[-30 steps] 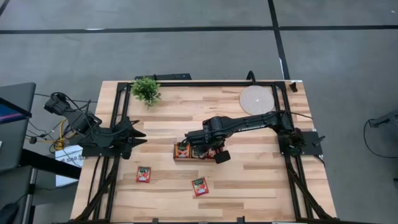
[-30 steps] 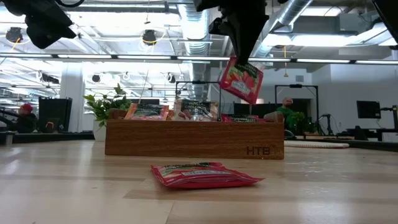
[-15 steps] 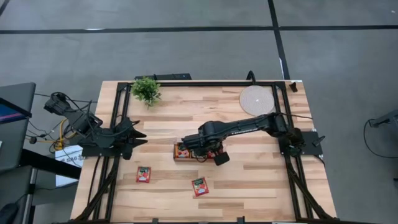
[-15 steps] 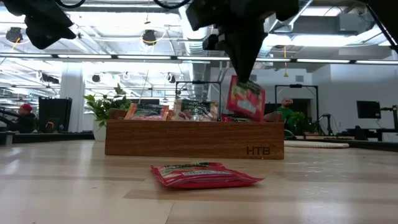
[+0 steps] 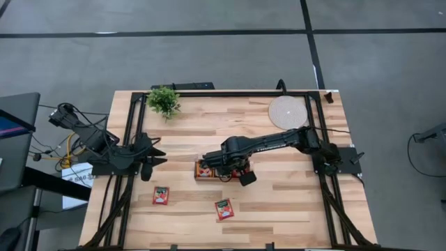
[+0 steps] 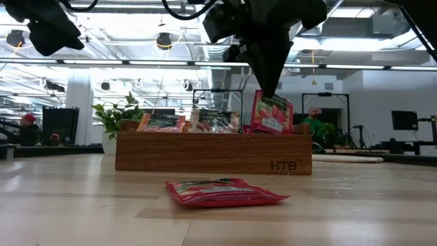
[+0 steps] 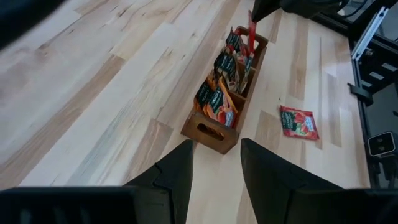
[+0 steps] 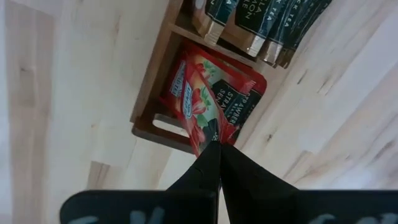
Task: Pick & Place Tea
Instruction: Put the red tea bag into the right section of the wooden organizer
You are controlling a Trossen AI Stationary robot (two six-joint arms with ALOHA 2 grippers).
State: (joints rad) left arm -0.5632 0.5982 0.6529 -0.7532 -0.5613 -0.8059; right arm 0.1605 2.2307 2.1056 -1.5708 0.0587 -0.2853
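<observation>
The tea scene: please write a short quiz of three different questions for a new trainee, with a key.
1. True or false: the right end effector holds a red sachet over the tray.
2. How many sachets lie loose on the table in the high view? A) one B) two C) four
3. Fill in: the left end effector holds ____.

Key:
1. True; it is shut on the sachet's top edge, at the tray's end compartment.
2. B: one and another.
3. Nothing; it waits at the table's left side.
</observation>
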